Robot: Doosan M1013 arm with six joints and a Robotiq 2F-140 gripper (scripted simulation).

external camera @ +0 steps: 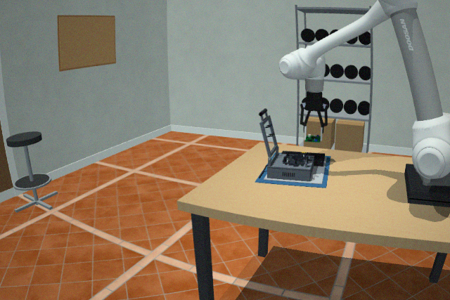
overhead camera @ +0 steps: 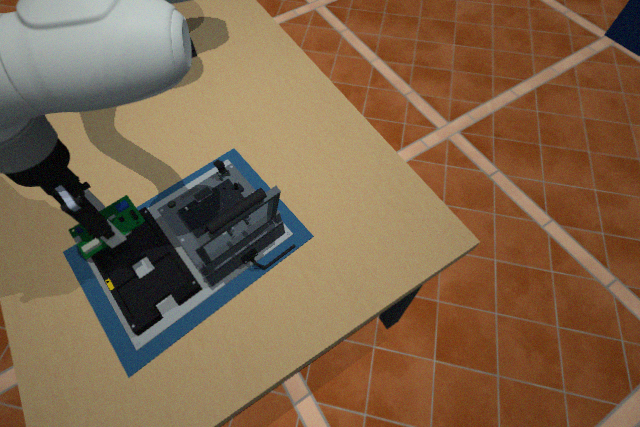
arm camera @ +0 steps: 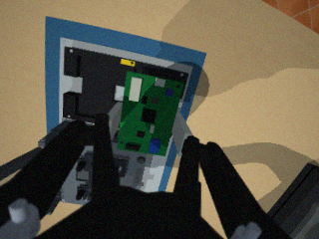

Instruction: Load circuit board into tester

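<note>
My gripper [overhead camera: 105, 228] [external camera: 313, 135] [arm camera: 148, 117] is shut on the green circuit board [overhead camera: 125, 220] [external camera: 312, 138] [arm camera: 164, 107], one finger on each long edge. The board is face up, in the air above the black tray [overhead camera: 188, 288] [arm camera: 107, 55]. Its white connector [overhead camera: 92, 246] [arm camera: 135, 90] is at the end away from the tester. The tray pocket beside the board is empty; the one beneath is mostly hidden. The grey tester [overhead camera: 165, 215] [external camera: 287, 173] has its lid [overhead camera: 237, 236] [external camera: 268, 137] standing open. The latch hook [overhead camera: 220, 168] stands at the edge opposite the hinge, at the end away from the tray.
Tray and tester stand side by side on a blue-bordered mat [overhead camera: 129, 360] [external camera: 321, 184] [arm camera: 54, 75]. The upright lid rises high on the tester's far side from the arm. A bent black bar [overhead camera: 279, 257] lies beside the hinge. A shelf [external camera: 334, 45] and a stool [external camera: 24, 138] stand beyond the table.
</note>
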